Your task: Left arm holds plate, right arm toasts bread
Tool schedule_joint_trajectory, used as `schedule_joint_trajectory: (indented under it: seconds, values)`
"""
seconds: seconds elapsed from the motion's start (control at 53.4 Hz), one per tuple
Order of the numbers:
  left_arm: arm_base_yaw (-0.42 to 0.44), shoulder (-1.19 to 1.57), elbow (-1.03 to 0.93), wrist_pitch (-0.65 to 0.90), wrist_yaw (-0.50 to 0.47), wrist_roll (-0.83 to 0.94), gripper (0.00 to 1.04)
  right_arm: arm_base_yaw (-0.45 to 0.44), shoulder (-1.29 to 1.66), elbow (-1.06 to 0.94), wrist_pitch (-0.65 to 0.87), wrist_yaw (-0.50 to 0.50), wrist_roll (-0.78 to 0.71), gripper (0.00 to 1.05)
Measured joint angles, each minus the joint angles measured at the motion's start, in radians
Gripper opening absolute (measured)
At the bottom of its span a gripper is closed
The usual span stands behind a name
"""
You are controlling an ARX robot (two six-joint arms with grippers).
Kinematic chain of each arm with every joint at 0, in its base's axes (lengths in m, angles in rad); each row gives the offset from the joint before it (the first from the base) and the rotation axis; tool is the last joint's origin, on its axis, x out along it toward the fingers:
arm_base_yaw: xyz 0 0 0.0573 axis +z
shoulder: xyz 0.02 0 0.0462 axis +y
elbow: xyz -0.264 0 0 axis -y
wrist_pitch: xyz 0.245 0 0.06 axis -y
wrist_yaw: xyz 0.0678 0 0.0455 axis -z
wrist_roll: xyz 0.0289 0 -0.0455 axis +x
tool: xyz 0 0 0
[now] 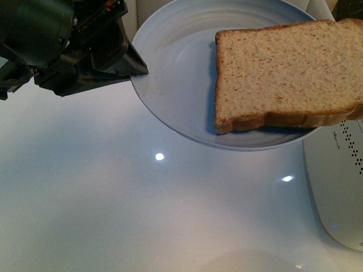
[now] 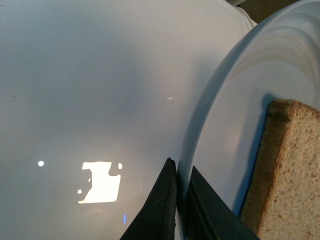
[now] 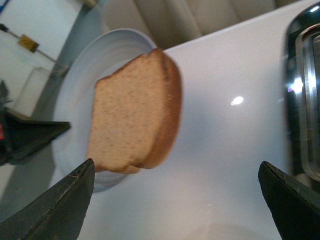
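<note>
One bread slice [image 1: 283, 73] lies on the plate [image 1: 176, 90], held above the counter [image 1: 113, 198], rim pinched by the left gripper [image 2: 182, 175]. Right gripper [image 3: 176, 165], wide open and empty, must next grasp the bread.

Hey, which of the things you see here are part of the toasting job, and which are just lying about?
In the job: left gripper, shut on the rim of the plate; bread lying on it; right gripper, open; toaster.
Just there: white table; beige curtain-like folds behind it.
</note>
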Motion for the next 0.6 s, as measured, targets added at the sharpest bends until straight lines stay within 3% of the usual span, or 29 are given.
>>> schedule_joint_trajectory:
  seconds: [0.3,0.599]
  values:
    - [0.000,0.000,0.000,0.000,0.000,0.000,0.03,0.117,0.212,0.010,0.166,0.015,0.184,0.96]
    - [0.000,0.000,0.000,0.000,0.000,0.000,0.03,0.156,0.363,0.022,0.299,0.015,0.270,0.96]
